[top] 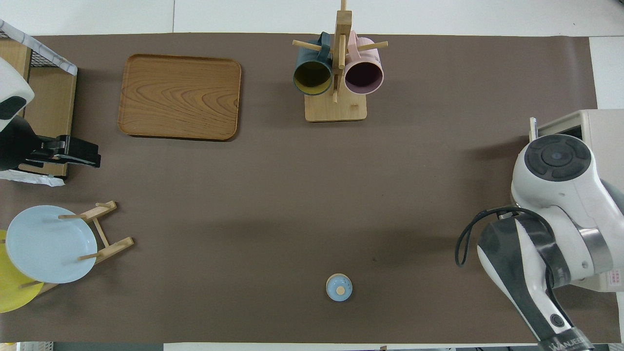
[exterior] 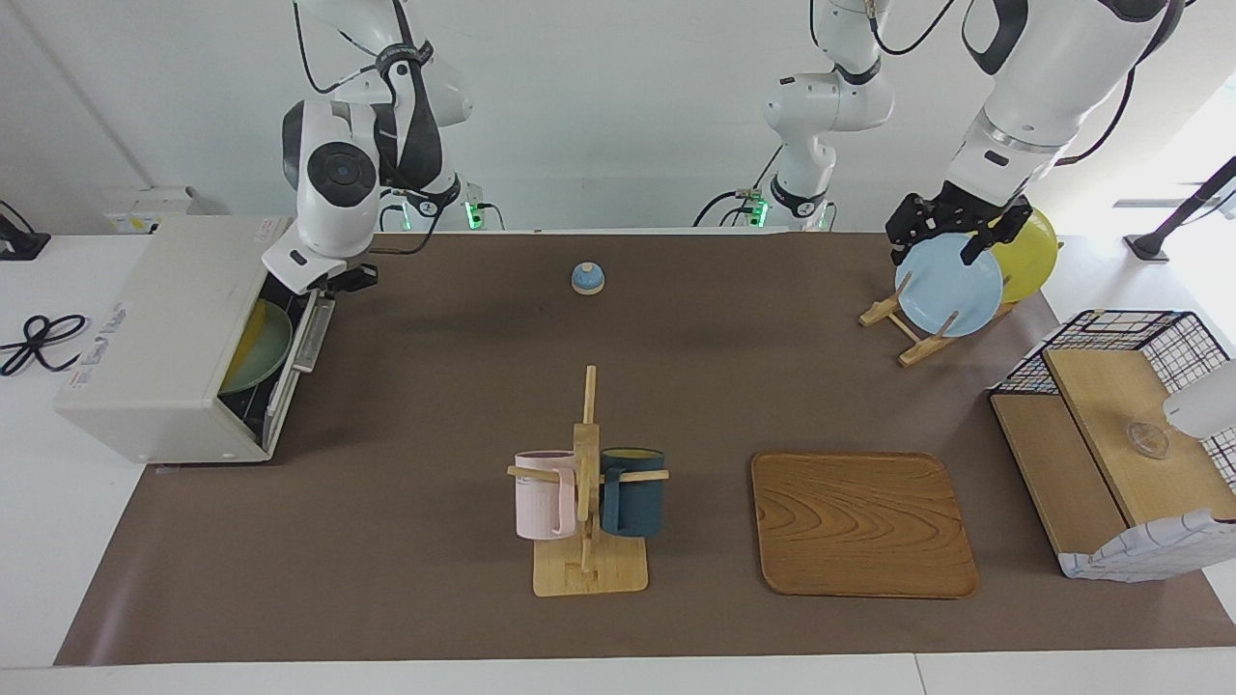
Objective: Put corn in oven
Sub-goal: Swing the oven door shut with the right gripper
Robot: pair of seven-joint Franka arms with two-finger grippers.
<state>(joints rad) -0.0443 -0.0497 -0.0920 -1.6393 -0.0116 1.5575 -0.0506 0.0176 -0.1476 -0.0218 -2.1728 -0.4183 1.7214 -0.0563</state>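
1. At the upper left of the facing view, my right tool sat at the top edge of the oven door; I could not tell whether it was apart or together.
2. Down-left of it, the corn lay inside on a green plate, showing only through the door gap.
3. Its long axis seemed to run along the door.
4. My right arm was by far the nearer; what remained, I judged, was pressing the door home.
5. My left tool waited, apart, over the blue plate at upper right.
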